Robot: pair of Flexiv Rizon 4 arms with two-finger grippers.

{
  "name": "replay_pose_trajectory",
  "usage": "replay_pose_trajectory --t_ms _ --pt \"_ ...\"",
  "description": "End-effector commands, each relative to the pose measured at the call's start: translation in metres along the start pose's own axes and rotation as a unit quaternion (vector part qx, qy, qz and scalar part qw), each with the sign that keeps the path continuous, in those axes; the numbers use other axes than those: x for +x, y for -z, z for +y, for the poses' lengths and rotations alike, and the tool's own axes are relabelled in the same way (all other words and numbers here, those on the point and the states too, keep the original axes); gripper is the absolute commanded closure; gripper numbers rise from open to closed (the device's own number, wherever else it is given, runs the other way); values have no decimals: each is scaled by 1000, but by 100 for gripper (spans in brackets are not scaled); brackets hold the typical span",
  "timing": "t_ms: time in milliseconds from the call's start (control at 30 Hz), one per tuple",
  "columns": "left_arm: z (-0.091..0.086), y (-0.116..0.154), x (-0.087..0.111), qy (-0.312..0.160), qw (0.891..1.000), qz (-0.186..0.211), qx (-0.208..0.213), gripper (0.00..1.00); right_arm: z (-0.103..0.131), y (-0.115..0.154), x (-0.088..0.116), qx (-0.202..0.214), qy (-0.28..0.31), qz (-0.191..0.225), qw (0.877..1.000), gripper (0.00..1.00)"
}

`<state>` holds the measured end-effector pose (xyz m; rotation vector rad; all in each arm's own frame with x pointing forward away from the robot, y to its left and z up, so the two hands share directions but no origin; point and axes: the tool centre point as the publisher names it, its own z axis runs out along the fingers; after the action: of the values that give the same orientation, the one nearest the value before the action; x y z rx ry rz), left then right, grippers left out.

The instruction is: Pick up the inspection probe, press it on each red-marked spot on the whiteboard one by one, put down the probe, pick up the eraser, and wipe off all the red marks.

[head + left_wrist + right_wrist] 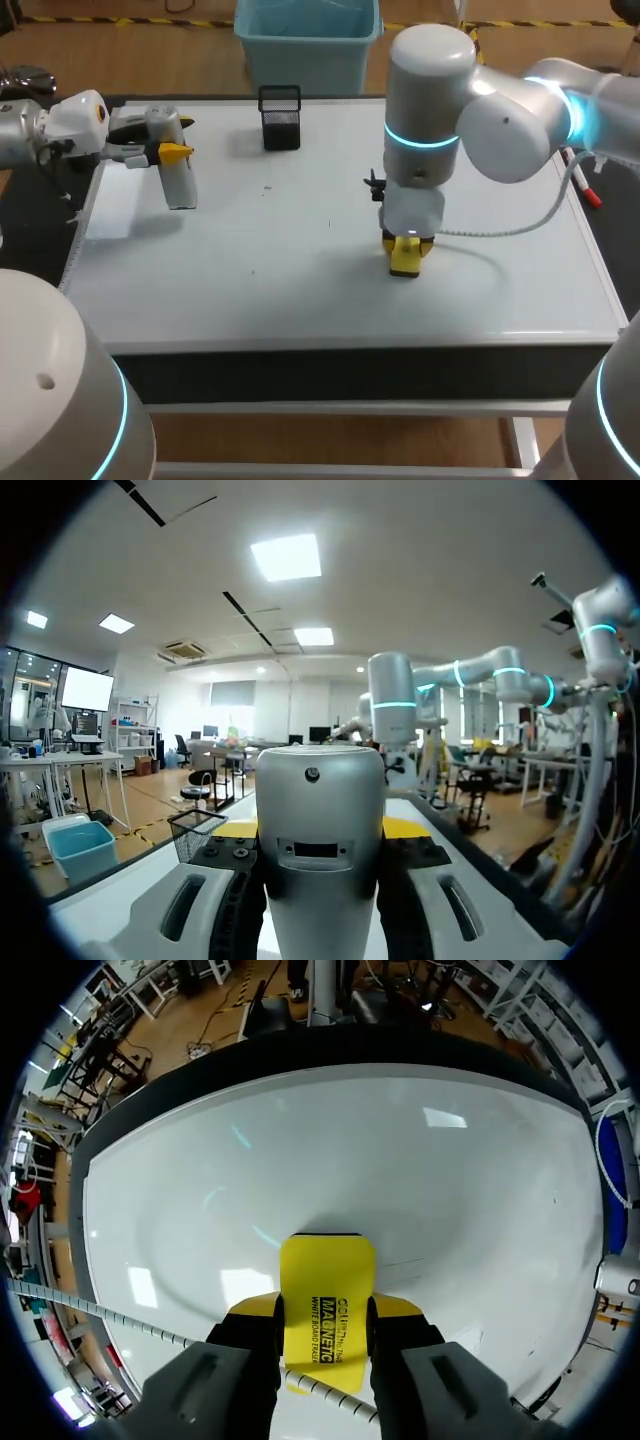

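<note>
The whiteboard [300,250] covers the table, and no red marks show on it in the head view or on the whiteboard [400,1160] in the right wrist view. My left gripper [165,150] hovers over its far left corner, shut on the inspection probe [180,185], a pale cylinder hanging downward. In the left wrist view the probe [320,850] fills the space between the left gripper's [322,828] fingers. My right gripper [405,243] stands near the board's middle, shut on the yellow eraser [405,260], which rests on the surface. The eraser [325,1295] sits between the right gripper's [325,1310] yellow tips.
A black mesh pen holder [280,117] stands at the board's far edge, also visible as the mesh holder [195,832] ahead of the left gripper. A red-capped marker [583,185] lies beside the board's right edge. A white cable [530,225] loops from my right arm.
</note>
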<state>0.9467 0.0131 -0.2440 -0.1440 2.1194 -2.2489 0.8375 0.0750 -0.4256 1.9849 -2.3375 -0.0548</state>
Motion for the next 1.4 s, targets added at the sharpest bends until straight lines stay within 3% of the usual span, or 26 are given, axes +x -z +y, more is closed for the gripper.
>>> replay_pose_trajectory --t_ms 33,300,733,1400 --pt "-2 0 1 0 1000 -2 -1 100 -3 -3 12 2 -3 -3 1000 100" --pt "-2 0 1 0 1000 -2 -1 100 -9 9 31 3 -18 -14 1000 100" --pt "-2 0 1 0 1000 -2 -1 100 -27 55 75 25 -21 -3 999 100" --pt "-2 0 1 0 1000 -2 -1 100 -29 60 83 31 -29 -4 999 100"
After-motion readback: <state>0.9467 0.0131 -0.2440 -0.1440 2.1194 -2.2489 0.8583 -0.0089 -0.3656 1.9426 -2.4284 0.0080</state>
